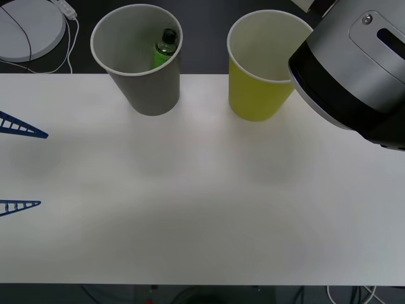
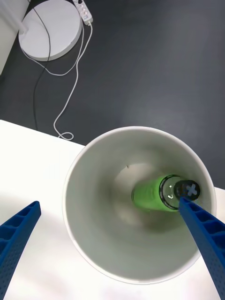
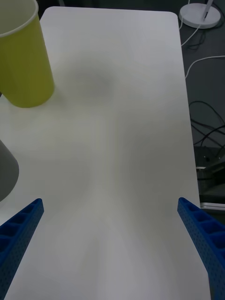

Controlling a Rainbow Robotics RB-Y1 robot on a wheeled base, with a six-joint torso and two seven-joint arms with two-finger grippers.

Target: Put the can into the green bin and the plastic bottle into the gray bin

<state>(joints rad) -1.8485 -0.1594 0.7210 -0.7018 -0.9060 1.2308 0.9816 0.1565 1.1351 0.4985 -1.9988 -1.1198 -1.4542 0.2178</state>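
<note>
Plastic bottle (image 2: 164,194) already in gray bin (image 1: 152,95), far tabletop edge; light, slippery, I'd grip its cap. Right fingers (image 2: 199,229) and left fingers (image 3: 21,225) spread, empty.

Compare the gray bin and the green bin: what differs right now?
Colour: the gray bin is gray outside, the green bin yellow-green. Contents: the gray bin holds the plastic bottle, leaning on its wall; nothing shows inside the green bin. Both are upright tapered cups with white rims, similar in size, standing apart.

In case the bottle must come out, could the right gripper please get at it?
Probably yes: the right gripper hangs open above the gray bin's uncovered mouth, with the bottle just below.
</note>
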